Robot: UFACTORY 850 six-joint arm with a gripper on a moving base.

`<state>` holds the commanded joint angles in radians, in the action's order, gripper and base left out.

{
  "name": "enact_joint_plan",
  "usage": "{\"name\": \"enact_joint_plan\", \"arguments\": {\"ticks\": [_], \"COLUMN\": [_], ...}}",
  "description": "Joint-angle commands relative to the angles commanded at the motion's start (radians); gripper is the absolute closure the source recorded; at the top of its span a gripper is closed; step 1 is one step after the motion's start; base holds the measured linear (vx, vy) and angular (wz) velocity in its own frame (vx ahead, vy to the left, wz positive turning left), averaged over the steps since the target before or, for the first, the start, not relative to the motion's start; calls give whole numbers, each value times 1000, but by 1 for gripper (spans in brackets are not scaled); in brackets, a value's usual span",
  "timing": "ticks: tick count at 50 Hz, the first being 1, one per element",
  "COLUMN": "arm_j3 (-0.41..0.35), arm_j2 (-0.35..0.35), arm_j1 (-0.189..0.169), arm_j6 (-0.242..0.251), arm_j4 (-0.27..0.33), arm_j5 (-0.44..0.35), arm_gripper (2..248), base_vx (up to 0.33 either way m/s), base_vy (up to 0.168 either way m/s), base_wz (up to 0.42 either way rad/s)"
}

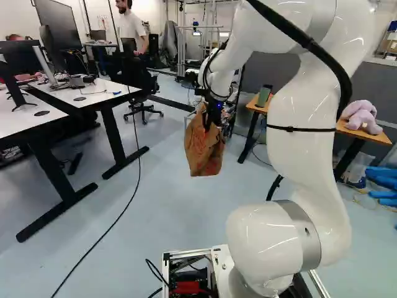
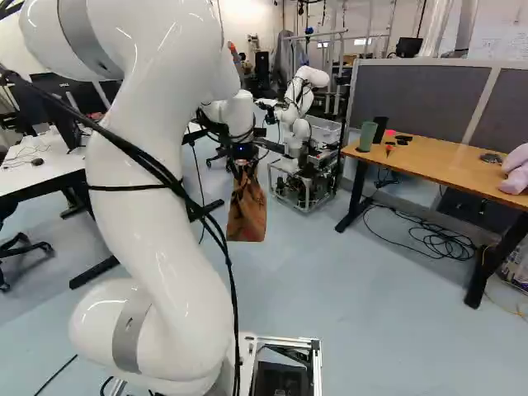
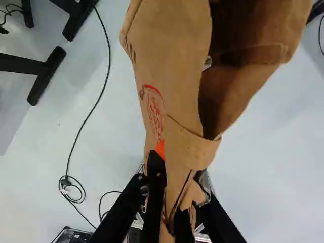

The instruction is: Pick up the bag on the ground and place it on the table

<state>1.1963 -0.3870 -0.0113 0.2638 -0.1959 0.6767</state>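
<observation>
The brown paper bag with red print [image 1: 205, 152] hangs at 12 o'clock from the arm's base, apparently clear of the floor. The black two-finger gripper [image 3: 174, 202] is clenched on gathered paper, one finger on each side. The pick-up appears complete; the step in hand is transport. Next, select the table, raise the bag's lower edge above the tabletop, move over it, lower, then release. The intended table cannot be determined. Candidate one, the white-topped desk with black legs [image 1: 105, 93], lies at 10 to 11 o'clock; its near edge could catch the bag. Candidate two, the light-wood table with black legs [image 2: 445, 165], lies at 1 to 2 o'clock; bare wood shows between the green cylindrical cup [image 2: 367, 137] and the lilac plush toy [image 1: 361, 117]. Beyond the bag, near 12 o'clock, stands another white robot arm [image 2: 301, 95]; avoid reaching farther that way.
</observation>
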Motion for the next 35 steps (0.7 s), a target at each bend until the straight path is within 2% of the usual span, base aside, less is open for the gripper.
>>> {"name": "enact_joint_plan", "arguments": {"ticks": [13,35], "arm_j3": [12,37], "arm_j2": [25,64], "arm_j1": [0,0], "arm_j6": [0,0], "arm_j4": [19,57], "arm_j5": [18,94], "arm_gripper": [229,229], "base_vx": [0,0], "base_vy": [0,0], "base_wz": [0,0]}}
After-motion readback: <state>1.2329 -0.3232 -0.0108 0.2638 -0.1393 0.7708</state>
